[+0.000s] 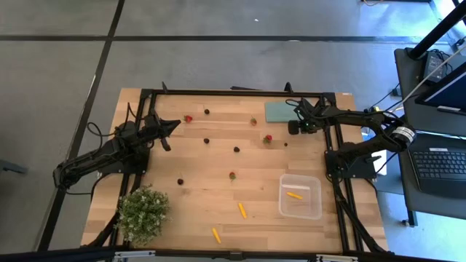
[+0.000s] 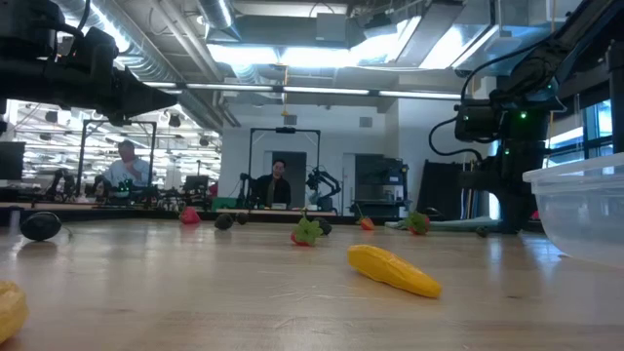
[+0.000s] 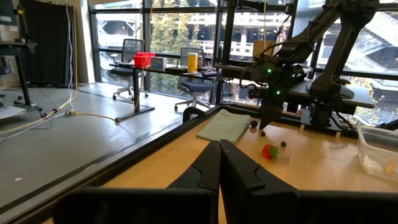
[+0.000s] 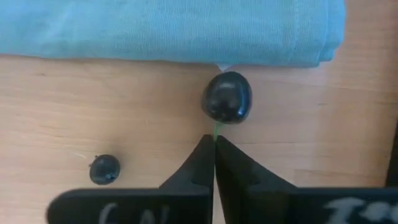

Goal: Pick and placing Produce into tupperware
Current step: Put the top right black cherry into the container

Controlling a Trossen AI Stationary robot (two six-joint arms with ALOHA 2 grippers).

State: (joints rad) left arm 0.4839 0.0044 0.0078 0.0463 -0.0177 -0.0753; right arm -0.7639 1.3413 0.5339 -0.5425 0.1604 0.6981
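Produce lies scattered on the wooden table: red berries [image 1: 268, 138], dark round ones [image 1: 237, 149] and orange sticks [image 1: 242, 210]. The clear tupperware [image 1: 317, 207] stands at the near right with one orange stick [image 1: 294, 195] inside. My right gripper [image 1: 295, 128] points down at the far right, beside the teal cloth [image 1: 279, 112], and is shut at a dark berry [image 4: 227, 98]. My left gripper [image 1: 175, 125] hovers shut at the far left, holding nothing. My right gripper pinches the dark berry's thin green stem [image 4: 215, 129] between its two fingertips. The fingers come from above, slanting steeply down. The berry itself sits just beyond the tips, against the teal cloth's edge [image 4: 221, 65], seemingly on the table.
A smaller dark piece [image 4: 104, 169] lies on the wood close to my right fingers. A bushy potted plant [image 1: 142, 213] stands at the near left corner. A black frame [image 1: 233, 92] runs along the table's far edge and sides.
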